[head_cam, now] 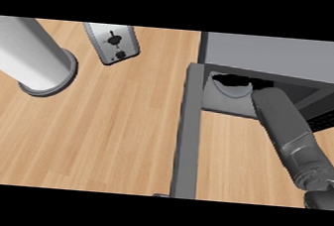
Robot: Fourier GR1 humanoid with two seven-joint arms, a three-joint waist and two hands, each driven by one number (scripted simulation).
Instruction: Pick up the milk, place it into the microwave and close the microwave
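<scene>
At five o'clock our grey right forearm (292, 140) rises from the lower edge into the open grey microwave (277, 54). Its hand is hidden inside, so we cannot tell its state, nor see the milk. The microwave's open grey door (188, 136) stands edge-on at six o'clock. Bare wooden table (87, 138) spreads leftward. At ten o'clock stands a white paper-towel roll (21, 49), at eleven a silver toaster (113, 42).
</scene>
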